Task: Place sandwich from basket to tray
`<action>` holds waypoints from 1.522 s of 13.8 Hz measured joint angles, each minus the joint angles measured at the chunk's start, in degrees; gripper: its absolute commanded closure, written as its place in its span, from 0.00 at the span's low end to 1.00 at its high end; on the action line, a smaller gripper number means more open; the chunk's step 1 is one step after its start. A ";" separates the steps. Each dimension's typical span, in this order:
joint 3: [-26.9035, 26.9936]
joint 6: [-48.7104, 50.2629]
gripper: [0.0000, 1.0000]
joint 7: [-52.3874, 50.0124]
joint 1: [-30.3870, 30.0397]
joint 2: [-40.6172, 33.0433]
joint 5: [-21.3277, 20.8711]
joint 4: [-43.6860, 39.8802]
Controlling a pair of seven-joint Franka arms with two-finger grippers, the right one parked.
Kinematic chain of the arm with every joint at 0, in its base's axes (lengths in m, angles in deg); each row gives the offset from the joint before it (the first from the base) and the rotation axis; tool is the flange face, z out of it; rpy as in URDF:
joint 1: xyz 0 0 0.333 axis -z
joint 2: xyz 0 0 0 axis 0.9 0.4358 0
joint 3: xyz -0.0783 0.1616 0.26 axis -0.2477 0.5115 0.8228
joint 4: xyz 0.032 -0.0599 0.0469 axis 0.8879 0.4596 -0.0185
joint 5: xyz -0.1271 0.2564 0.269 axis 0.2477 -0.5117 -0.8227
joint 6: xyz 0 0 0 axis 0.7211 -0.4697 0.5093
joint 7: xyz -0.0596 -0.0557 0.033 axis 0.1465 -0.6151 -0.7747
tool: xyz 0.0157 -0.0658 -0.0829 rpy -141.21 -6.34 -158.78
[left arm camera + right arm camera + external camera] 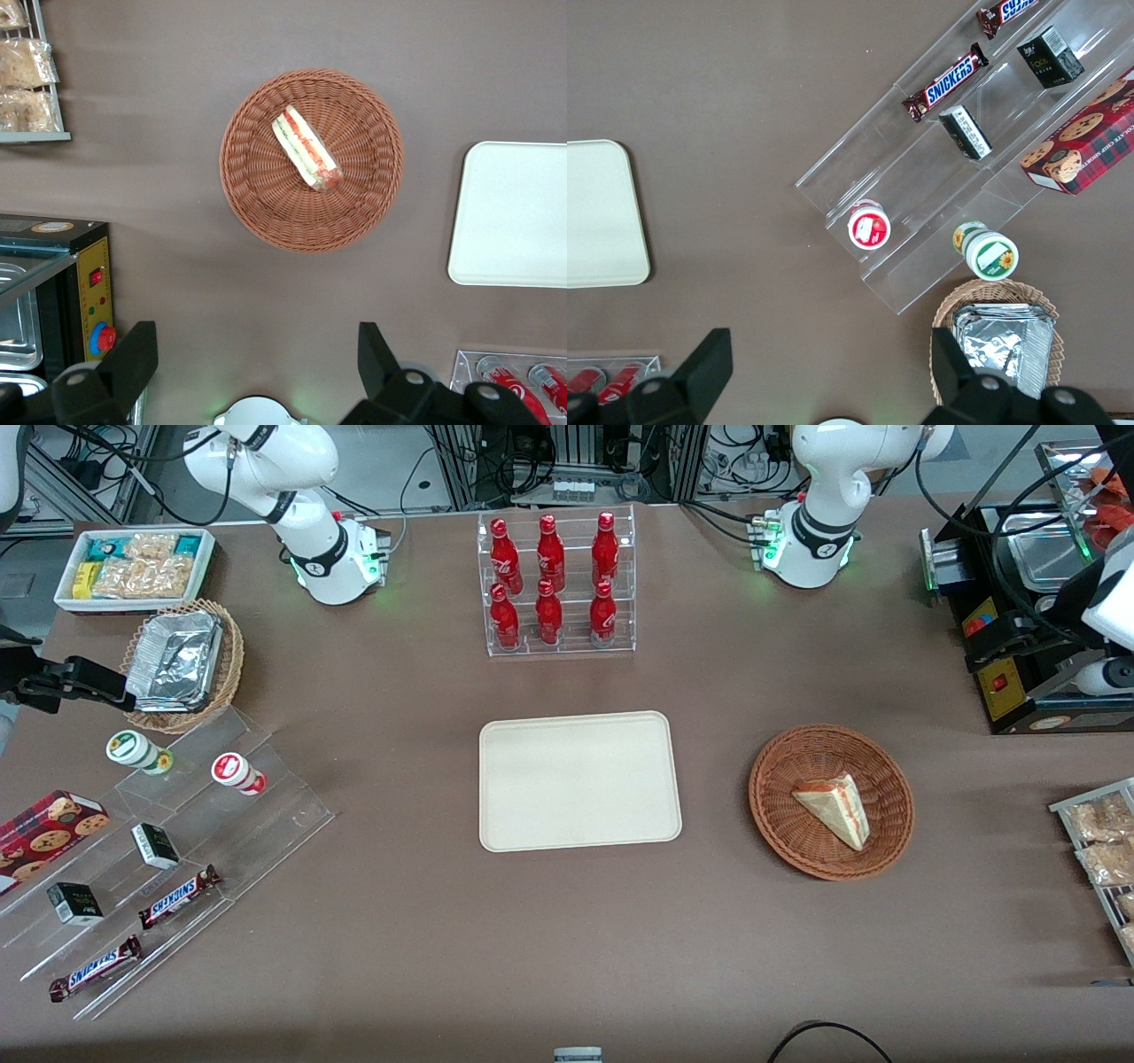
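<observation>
The sandwich (306, 150) is seen lying in the basket (257, 199); the tray (514, 217) sits beside it. The gripper (257, 367) is held high above, fingers spread and empty.

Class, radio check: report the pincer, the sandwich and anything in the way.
Pincer open, high above the table, holding nothing. Sandwich lying in the basket, untouched. Tray bare beside it; nothing between them.

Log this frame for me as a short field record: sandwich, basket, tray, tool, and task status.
sandwich: lies in the basket, wrapped wedge
basket: round brown wicker, beside the tray, toward the working arm's end of the table
tray: cream, nothing on it
tool: open, high above the table, apart from the basket, holding nothing
task status: sandwich not yet picked
</observation>
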 measured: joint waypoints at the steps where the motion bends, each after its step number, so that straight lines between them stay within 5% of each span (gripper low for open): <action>1: 0.09 0.00 0.00 0.02 0.00 0.01 0.00 0.00; 8: -0.01 -2.47 0.00 -0.96 0.09 1.10 -0.30 1.54; 14: -3.26 -23.63 0.00 -22.57 0.13 1.34 -0.39 17.40; 21: -3.24 -44.24 0.00 -32.35 -0.09 -0.02 -0.39 34.47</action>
